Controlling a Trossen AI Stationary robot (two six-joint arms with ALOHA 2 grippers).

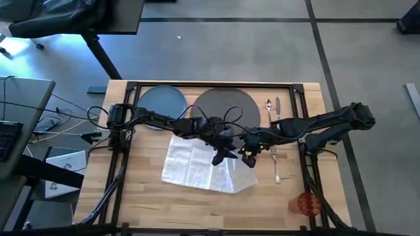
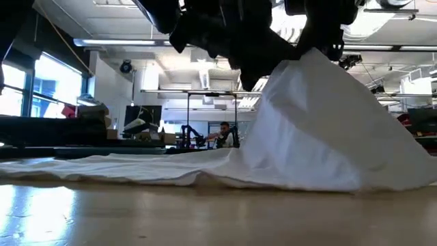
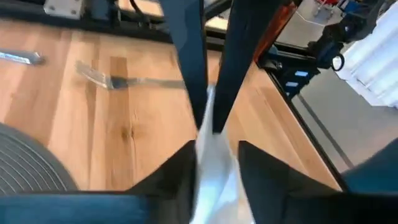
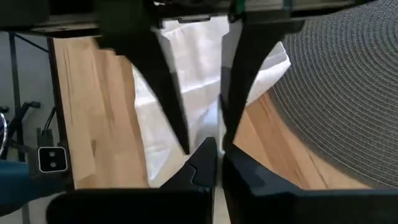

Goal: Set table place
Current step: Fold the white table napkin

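Note:
A white napkin (image 1: pixel 197 165) lies spread on the pale wood table (image 1: pixel 151 203). Its right part is pulled up into a peak (image 2: pixel 307 68). My left gripper (image 1: pixel 218 157) and my right gripper (image 1: pixel 249 159) meet over that part, fingertips facing each other, only the right one shut on the cloth. A round dark woven mat (image 1: pixel 226 108) and a blue plate (image 1: pixel 159 105) lie flat at the far side. A spoon (image 1: pixel 269 108) and a knife (image 1: pixel 278 108) lie right of the mat, and a fork (image 1: pixel 275 160) is nearer. An orange cup (image 1: pixel 307 204) stands at the near right corner. My left gripper is open around a raised fold of the napkin (image 3: pixel 214 146), coming from the table's left and slanting down. The cloth there is lifted, and the rest lies on the table. My right gripper pinches the same raised part of the napkin (image 4: pixel 211 121) between its two fingers (image 4: pixel 202 163), reaching in from the table's right, close to the left gripper's fingertips. How many layers it has cannot be told.
The table's black metal frame (image 1: pixel 125 164) runs along both sides under the arms. Bare wood lies along the near edge (image 1: pixel 197 210). Off the table's left are a grey desk (image 1: pixel 20 105) and cables. A person shows far back in the room (image 2: pixel 224 133).

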